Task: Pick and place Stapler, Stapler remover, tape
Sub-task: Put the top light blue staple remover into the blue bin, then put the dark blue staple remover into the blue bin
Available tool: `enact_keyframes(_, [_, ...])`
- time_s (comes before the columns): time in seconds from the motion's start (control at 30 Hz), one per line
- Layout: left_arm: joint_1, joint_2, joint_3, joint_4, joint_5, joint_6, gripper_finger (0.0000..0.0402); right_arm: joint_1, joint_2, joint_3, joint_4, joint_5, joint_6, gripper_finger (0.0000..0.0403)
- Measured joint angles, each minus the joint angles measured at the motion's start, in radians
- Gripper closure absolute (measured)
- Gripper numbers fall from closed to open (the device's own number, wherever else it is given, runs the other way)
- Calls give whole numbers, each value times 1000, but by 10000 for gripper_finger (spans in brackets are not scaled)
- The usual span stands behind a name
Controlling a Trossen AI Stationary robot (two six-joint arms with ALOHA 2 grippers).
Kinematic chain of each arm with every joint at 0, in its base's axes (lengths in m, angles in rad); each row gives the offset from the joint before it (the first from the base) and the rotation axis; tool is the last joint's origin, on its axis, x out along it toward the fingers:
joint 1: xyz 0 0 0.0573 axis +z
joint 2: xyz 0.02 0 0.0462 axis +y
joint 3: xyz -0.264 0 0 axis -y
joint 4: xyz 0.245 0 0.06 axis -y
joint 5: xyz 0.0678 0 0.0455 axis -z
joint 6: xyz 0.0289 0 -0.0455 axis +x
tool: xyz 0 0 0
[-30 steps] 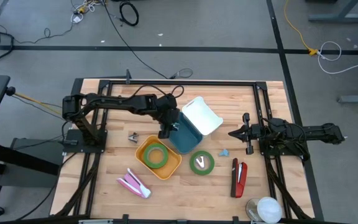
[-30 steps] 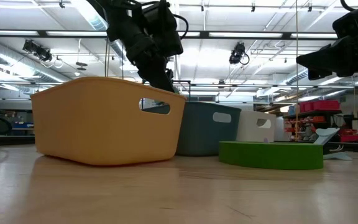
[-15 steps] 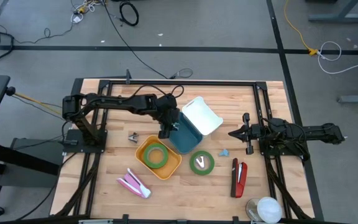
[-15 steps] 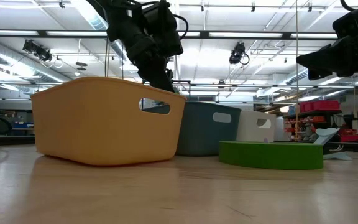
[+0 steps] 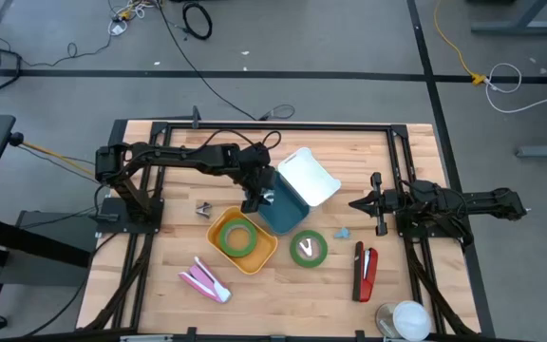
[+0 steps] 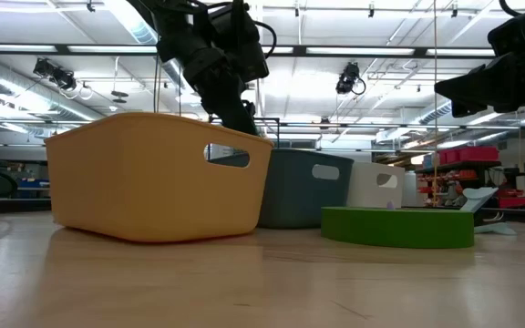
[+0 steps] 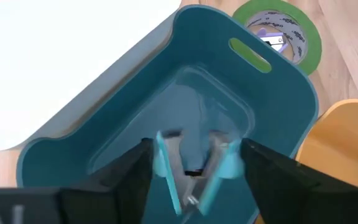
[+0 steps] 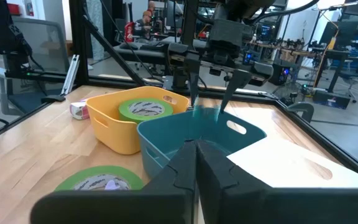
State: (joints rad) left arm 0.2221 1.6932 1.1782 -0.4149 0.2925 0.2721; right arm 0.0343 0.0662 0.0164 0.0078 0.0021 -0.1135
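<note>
Over the teal bin: staple remover about to drop

Above the teal plastic bin (image 5: 275, 211) I have the left gripper (image 7: 191, 171), its jaws parted with the small light-blue staple remover (image 7: 188, 168) loose between them, inside the bin's walls. I judge this the release; next I should lift straight up, since the white bin (image 5: 309, 176) touches one side and the yellow bin (image 5: 242, 239) holding a green tape roll (image 5: 239, 237) sits close. My right gripper (image 5: 376, 203) waits shut, well apart, beside the red stapler (image 5: 365, 270).

Robotics lab: benches, cabled floor (image 5: 283, 57).
</note>
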Motion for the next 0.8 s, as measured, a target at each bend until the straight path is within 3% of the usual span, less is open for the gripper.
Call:
enact_keyframes(0.27, [0, 0, 0, 0, 0, 0, 88, 0, 0, 0, 0, 0, 0, 390])
enact_keyframes(0.5, [4, -14, 0, -12, -11, -1, 83, 0, 0, 0, 0, 0, 0, 390])
enact_keyframes(0.8, [8, -144, 1, -60, -102, -35, 83, 0, 0, 0, 0, 0, 0, 390])
